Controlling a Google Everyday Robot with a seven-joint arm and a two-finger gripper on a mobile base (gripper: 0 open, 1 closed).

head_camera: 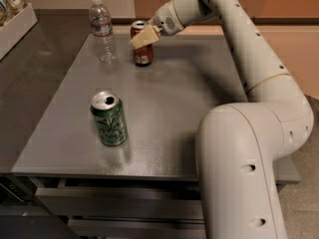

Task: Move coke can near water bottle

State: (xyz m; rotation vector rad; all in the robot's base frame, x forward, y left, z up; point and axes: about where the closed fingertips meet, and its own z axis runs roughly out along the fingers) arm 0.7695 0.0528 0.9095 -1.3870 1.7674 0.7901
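End effector (141, 36) at top of coke can (143, 57), its hold unclear; can likely light, dentable, slick: grip mid-body.

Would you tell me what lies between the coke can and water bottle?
Bare tabletop separates coke can and water bottle in the camera view; the gripper is at the can's top.

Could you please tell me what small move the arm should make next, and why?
Probably set the coke can free and draw the tool up and away. The tool sits at the can's upper part, and the can already stands upright on the table, close beside the water bottle with a narrow gap, so the placing looks done.
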